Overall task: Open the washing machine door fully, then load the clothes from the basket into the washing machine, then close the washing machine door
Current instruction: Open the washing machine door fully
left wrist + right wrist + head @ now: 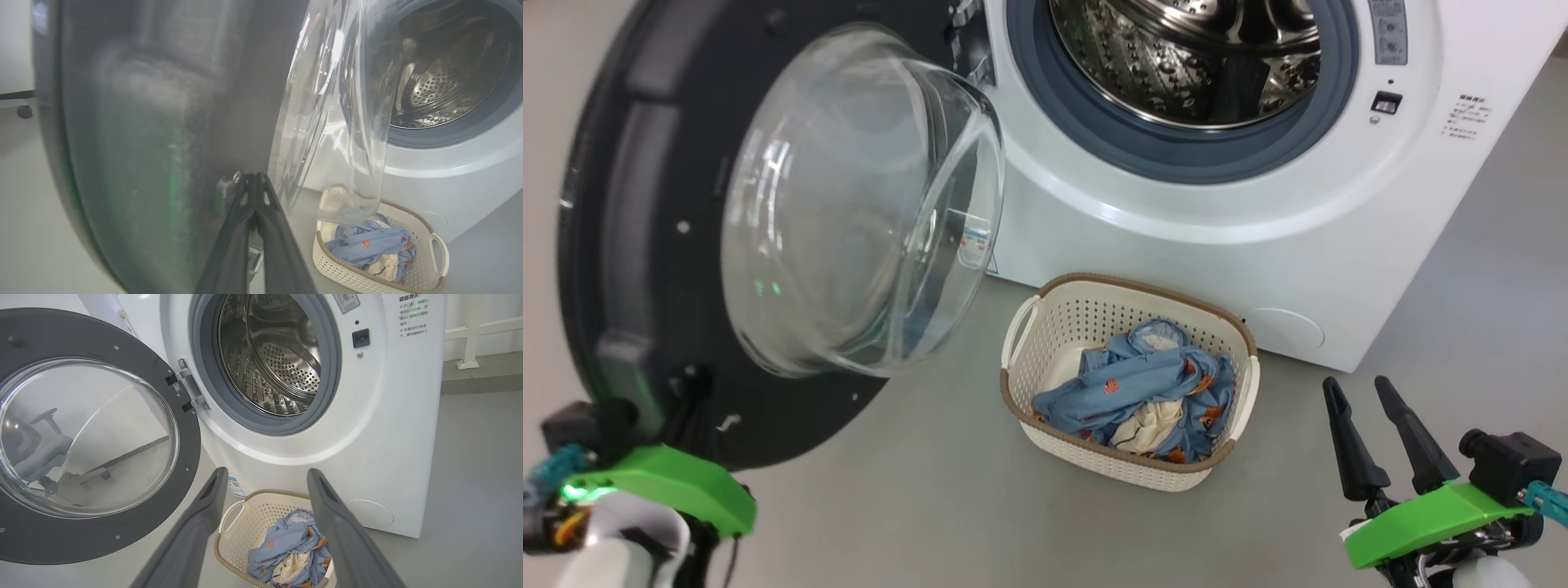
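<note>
The washing machine door (pixel 645 204) stands swung open at the left, black rim toward me, its clear glass bowl (pixel 849 204) bulging out. In the left wrist view my left gripper (pixel 255 176) is shut, its tips together right at the door's (pixel 163 122) dark inner rim. The washing machine (pixel 1176 229) shows its bare steel drum (pixel 278 355). On the floor before it sits the basket (pixel 1127 282), holding the clothes (pixel 1143 384), light blue with a cream piece. My right gripper (pixel 1356 382) hangs open to the basket's right, nothing between its fingers; its wrist view looks down on the clothes (pixel 286 547).
Grey floor surrounds the basket (pixel 265 492). The open door (pixel 102 543) takes up the space left of the basket. A white rail (pixel 470 335) runs along the wall behind the machine's right side. A chair caster (pixel 24 111) shows beyond the door's edge.
</note>
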Available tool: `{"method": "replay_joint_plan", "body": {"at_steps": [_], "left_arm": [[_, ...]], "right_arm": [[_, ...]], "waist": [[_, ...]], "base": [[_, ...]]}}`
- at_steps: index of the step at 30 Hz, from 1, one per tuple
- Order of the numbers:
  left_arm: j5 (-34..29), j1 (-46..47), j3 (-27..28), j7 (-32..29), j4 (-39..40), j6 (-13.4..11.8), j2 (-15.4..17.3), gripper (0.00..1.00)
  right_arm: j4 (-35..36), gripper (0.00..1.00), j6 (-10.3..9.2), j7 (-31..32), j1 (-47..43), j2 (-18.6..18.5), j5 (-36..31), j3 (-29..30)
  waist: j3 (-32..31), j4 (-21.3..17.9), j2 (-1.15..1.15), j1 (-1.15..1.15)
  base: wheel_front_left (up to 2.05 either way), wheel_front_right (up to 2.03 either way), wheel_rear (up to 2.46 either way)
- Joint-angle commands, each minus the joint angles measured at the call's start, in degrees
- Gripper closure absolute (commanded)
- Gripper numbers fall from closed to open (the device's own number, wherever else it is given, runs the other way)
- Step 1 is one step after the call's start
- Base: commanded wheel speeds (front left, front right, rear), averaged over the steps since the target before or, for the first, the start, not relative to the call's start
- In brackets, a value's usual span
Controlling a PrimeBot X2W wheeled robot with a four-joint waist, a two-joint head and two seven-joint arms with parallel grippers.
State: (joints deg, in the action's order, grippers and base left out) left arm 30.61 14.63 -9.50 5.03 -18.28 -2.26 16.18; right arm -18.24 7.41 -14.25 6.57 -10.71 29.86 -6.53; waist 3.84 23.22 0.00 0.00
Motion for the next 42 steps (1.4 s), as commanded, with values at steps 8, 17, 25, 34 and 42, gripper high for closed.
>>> {"method": "replay_joint_plan", "body": {"at_steps": [8, 17, 25, 34, 42], "left_arm": [[1.23, 9.47, 5.95, 1.28, -5.49, 0.27, 6.93, 1.00], [2.11, 16.53, 7.52, 0.84, -15.39, 2.23, 11.28, 1.00], [1.41, 23.37, 6.85, 0.99, -23.74, 4.11, 14.20, 1.00], [0.25, 28.48, 5.65, 1.55, -31.62, 4.98, 16.43, 1.00], [0.00, 30.56, 4.76, 3.40, -35.65, 5.52, 16.17, 1.00]], "right_arm": [[1.99, 0.00, 0.08, -0.74, 3.68, -0.33, -0.30, -1.86], [1.63, 0.00, 0.08, -0.74, 5.42, -0.23, -0.17, -2.32], [1.42, 0.00, 0.08, -0.74, 7.34, 0.04, -0.04, -2.68], [0.91, 0.00, 0.08, -0.74, 8.02, 0.85, 0.24, -2.63], [0.76, 0.00, 0.08, -0.74, 8.01, 1.26, 0.37, -2.09]], "waist": [[3.74, -0.15, 0.00, 0.00], [6.33, -0.91, 0.00, 0.00], [8.48, -1.98, 0.00, 0.00], [9.02, -3.65, 0.00, 0.00], [9.06, -4.02, 0.00, 0.00]], "base": [[0.00, 0.00, 0.00], [0.00, 0.00, 0.00], [0.00, 0.00, 0.00], [0.00, 0.00, 0.00], [0.00, 0.00, 0.00]]}}
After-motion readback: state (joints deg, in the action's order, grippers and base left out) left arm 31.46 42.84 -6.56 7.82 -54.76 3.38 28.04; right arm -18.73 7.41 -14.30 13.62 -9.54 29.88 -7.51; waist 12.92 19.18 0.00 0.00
